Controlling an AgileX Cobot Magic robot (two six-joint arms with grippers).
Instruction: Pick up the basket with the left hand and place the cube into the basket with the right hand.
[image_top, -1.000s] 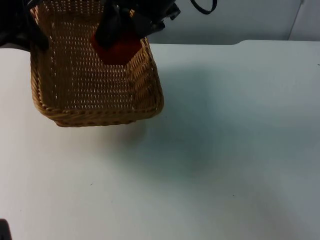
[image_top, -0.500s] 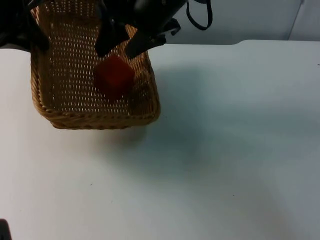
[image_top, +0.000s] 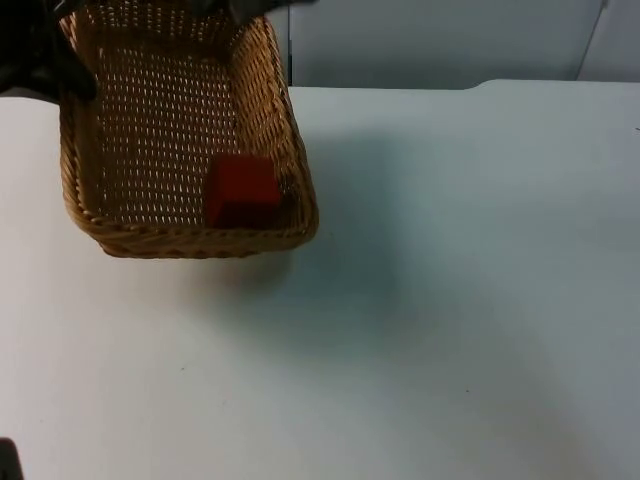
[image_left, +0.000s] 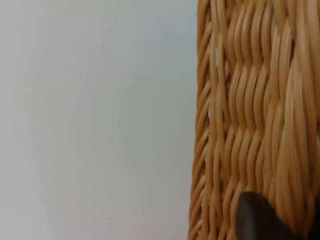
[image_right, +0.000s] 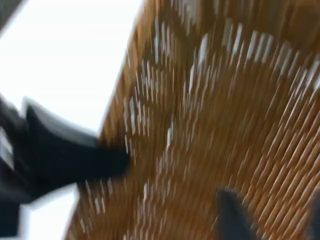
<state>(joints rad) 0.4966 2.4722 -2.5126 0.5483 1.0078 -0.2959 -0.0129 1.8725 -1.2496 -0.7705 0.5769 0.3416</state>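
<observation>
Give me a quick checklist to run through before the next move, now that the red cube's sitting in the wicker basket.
1. Red cube inside the wicker basket: ok, it lies on the basket floor near the front right corner.
2. Cube free of the right gripper: ok, nothing touches it in the top view.
3. Left gripper on the basket: ok, a black fingertip lies against the woven wall in the left wrist view.
4. Basket off the white table: cannot tell for certain; a shadow beneath its front edge suggests it is lifted.
5. Right gripper clear of the basket: cannot tell; its blurred wrist view looks onto the weave.
</observation>
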